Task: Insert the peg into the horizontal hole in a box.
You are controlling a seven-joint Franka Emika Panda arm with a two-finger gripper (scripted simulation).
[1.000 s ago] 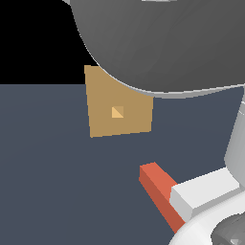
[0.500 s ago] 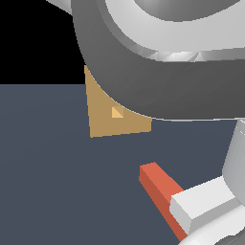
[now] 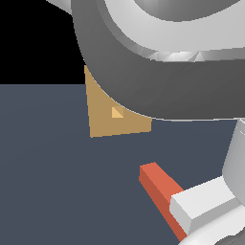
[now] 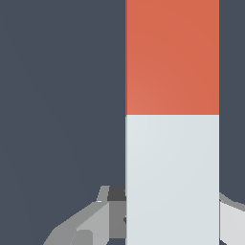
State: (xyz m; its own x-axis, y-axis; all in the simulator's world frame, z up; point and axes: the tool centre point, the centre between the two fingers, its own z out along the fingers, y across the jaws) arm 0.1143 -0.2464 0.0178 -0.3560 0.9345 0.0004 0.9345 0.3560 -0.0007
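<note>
The peg (image 3: pixel 157 181) lies on the dark floor, its orange-red half pointing toward the box. In the wrist view the peg (image 4: pixel 172 119) shows both its orange-red and its white-grey half. My gripper (image 4: pixel 172 217) straddles the white-grey half, with a finger (image 4: pixel 98 220) pressed against each side, so it looks shut on the peg. In the exterior view the white block of my hand covers the peg's rear part. The tan-brown box (image 3: pixel 103 122) stands farther back, mostly hidden by my arm. Part of its lighter hole (image 3: pixel 116 112) still shows.
My grey arm link (image 3: pixel 158 72) fills the upper part of the exterior view and covers most of the box. The dark blue-grey floor (image 3: pixel 57 182) stretches between the peg and the box.
My arm came down and now hides more of the box. The white block of my hand dropped lower over the peg. The peg has not moved. Little differs over the last half second.
</note>
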